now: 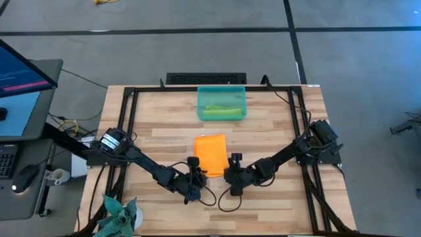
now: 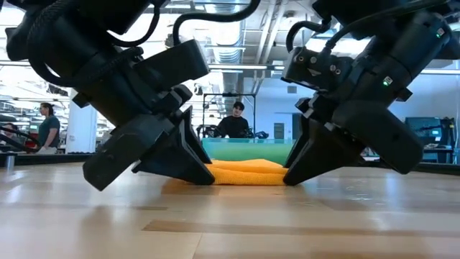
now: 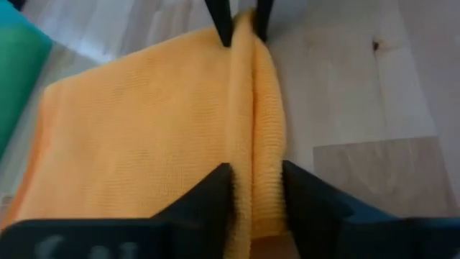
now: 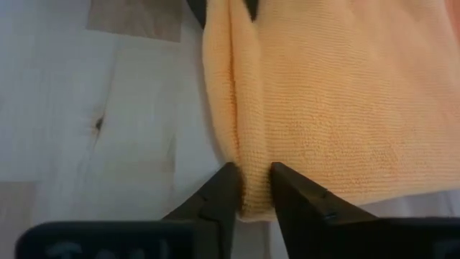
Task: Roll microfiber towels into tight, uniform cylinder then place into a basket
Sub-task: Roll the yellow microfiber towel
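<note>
An orange towel (image 1: 210, 153) lies flat on the wooden table (image 1: 276, 131), just near of its middle. In the low view the orange towel (image 2: 244, 173) shows several layers. The teal basket (image 1: 222, 95) stands at the far middle with a rolled lime green towel (image 1: 220, 112) lying inside. My left gripper (image 1: 197, 173) is at the orange towel's near left corner and my right gripper (image 1: 231, 172) at its near right corner. Each is closing on the towel's near edge. My left gripper is closing on the raised ridge of the towel's near edge (image 3: 253, 188) between its two fingers, at the near left corner. It slants down from the table's near left, and the fingers (image 3: 215, 198) lie across the edge. The rest of the towel rests on the table. My right gripper is closing on the same near edge (image 4: 251, 188) between its two fingers (image 4: 224, 193), at the towel's near right corner. It slants down from the near right, across the edge. The cloth bunches into a fold there; the rest lies flat.
A dark teal spiky plant-like thing (image 1: 120, 216) sits at the table's near left corner. Black frame rails (image 1: 125, 125) run along the table's sides. A monitor (image 1: 23, 85) stands off the table's left. People (image 2: 234, 122) show in the room beyond.
</note>
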Robot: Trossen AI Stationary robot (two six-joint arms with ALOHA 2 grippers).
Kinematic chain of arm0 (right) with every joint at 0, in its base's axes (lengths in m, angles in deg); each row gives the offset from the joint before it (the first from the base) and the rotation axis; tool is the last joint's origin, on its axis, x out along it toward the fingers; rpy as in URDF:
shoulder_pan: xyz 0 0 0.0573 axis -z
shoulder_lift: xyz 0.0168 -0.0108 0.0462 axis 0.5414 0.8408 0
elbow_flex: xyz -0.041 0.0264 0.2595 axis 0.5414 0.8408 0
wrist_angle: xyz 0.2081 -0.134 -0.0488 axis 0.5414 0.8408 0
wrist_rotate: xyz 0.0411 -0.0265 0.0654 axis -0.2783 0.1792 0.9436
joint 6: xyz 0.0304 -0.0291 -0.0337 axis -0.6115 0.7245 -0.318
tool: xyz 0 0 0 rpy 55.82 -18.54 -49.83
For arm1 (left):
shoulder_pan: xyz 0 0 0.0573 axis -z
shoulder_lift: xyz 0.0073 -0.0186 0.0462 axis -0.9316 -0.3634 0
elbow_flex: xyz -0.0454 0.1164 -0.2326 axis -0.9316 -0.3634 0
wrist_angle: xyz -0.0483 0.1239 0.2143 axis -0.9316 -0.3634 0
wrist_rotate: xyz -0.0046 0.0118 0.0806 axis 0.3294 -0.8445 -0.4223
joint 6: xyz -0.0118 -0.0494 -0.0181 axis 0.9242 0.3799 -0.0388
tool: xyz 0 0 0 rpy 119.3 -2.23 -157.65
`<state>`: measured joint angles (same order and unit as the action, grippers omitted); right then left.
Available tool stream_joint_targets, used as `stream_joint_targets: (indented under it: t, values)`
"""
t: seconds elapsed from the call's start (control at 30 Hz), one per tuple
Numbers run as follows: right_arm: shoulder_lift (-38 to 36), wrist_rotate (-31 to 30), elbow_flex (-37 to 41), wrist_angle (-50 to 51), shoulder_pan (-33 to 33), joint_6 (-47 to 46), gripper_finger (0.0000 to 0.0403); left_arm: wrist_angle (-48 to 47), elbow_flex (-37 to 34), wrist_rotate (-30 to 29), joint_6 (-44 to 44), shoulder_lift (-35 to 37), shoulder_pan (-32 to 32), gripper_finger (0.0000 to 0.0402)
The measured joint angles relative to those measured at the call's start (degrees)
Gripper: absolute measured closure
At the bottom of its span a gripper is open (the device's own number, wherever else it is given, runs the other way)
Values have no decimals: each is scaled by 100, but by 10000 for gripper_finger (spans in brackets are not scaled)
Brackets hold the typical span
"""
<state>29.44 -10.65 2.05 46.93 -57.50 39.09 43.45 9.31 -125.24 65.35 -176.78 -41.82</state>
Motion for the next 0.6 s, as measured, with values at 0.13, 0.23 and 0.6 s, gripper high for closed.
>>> stream_joint_targets:
  t: [0.13, 0.23, 0.6]
  values:
    - [-2, 179, 0, 0, 5, 2, 321, 35, -6, 237, -7, -1, 0, 349]
    - [-8, 429, -6, 4, 9, 8, 350, 121, -9, 410, -3, -1, 0, 389]
    - [29, 1707, -523, 383, -110, 64, 383, -669, 265, 1490, 523, 484, 93, 399]
